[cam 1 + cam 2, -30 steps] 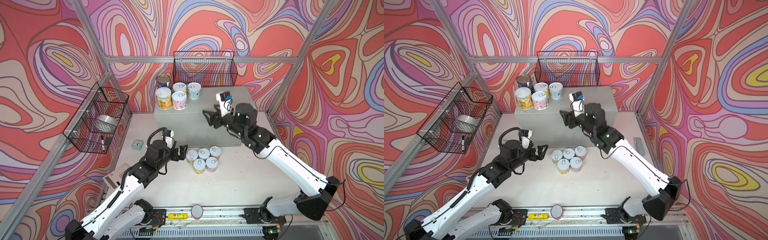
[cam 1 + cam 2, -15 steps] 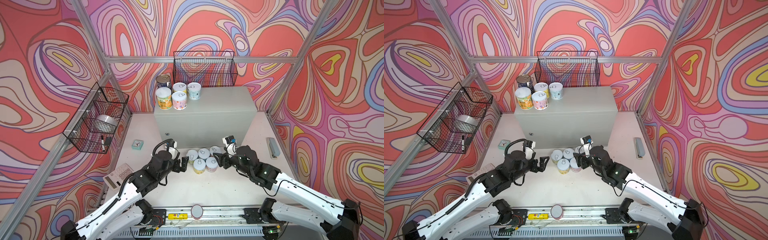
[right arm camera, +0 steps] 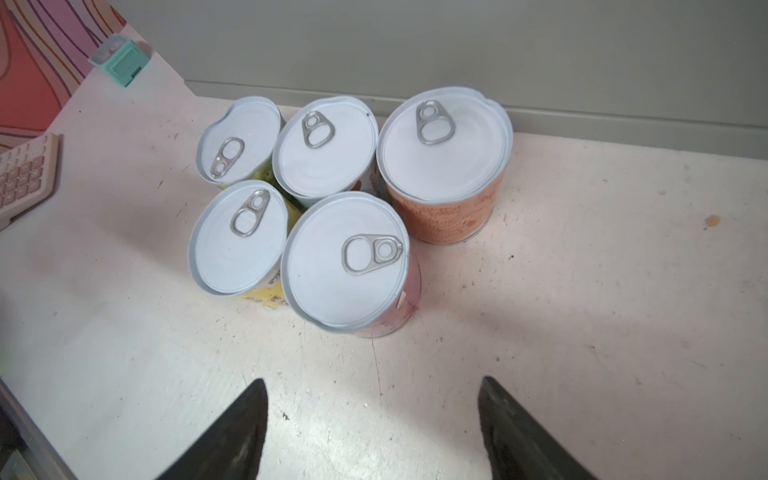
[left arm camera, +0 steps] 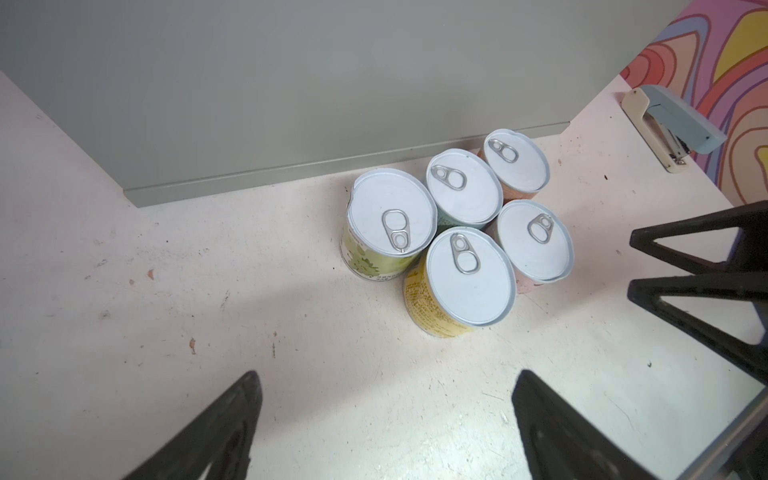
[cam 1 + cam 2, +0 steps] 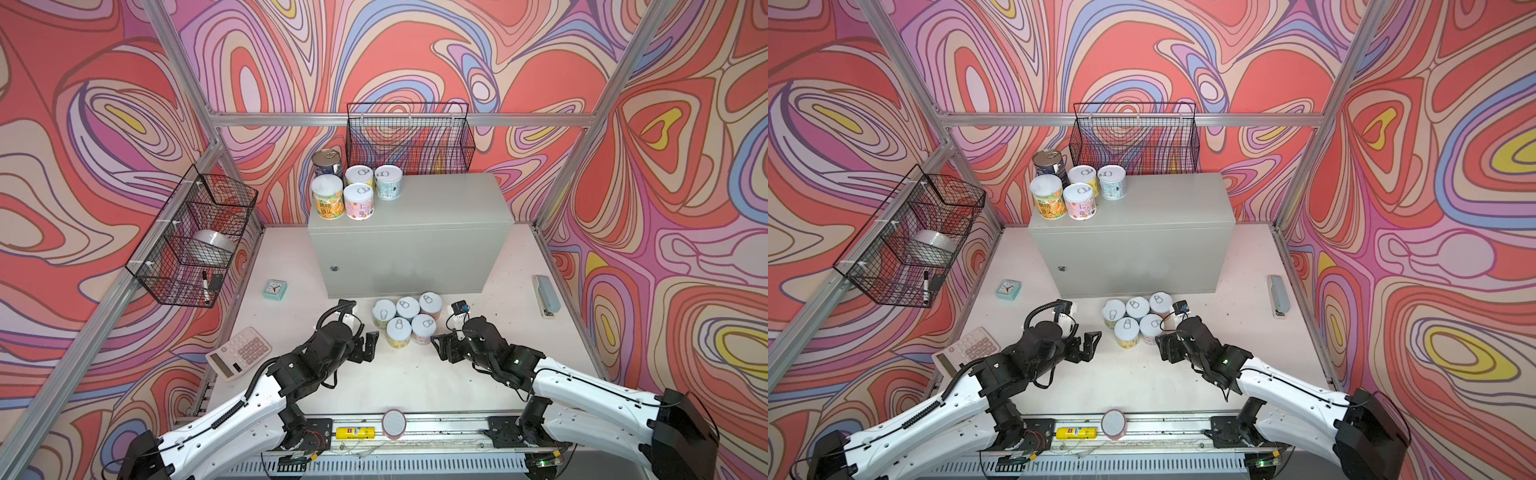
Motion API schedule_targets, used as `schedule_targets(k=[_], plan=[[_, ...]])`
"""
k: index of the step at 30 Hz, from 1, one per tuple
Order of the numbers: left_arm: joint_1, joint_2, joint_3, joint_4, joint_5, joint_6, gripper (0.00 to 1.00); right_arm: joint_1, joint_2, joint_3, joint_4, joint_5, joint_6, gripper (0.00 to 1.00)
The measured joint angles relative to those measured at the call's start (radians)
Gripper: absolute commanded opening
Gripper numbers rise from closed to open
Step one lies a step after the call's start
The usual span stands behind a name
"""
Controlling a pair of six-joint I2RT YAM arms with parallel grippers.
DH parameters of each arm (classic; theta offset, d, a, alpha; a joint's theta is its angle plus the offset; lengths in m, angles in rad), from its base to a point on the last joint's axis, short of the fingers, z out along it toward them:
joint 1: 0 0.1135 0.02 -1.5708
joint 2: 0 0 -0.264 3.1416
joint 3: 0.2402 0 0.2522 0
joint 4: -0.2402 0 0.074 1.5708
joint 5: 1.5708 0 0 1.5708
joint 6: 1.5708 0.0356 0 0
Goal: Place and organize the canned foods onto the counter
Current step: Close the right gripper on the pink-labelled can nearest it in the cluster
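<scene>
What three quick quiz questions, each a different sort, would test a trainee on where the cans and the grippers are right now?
1. Count: how many cans stand on the counter?
2. True or false: the left gripper is holding a can.
3. Pick one: the five loose cans on the table are A) inside a wire basket, B) upright in front of the counter, close to the right gripper, C) stacked two high.
Key: 1. five; 2. false, it is open and empty; 3. B.
</scene>
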Motion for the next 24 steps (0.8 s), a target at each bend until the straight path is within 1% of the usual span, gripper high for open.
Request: schedule_targets(k=[5, 12, 18, 24], plan=[[0.000, 0.064, -0.019, 0.067, 0.021, -0.011, 0.95, 0.002, 0.064, -0.039, 0.086, -0.013, -0.001, 0.83], [0.000, 0.126, -0.019, 0.126, 0.071, -0.023, 0.95, 0.002, 0.195, -0.042, 0.234, -0.014, -0.036, 0.83], [0.000, 0.130, -0.019, 0.150, 0.087, -0.033, 0.95, 0.002, 0.340, -0.042, 0.359, -0.013, -0.069, 0.83], [0.000, 0.126, -0.019, 0.153, 0.087, -0.033, 0.95, 0.002, 0.438, -0.027, 0.466, -0.007, -0.106, 0.84]])
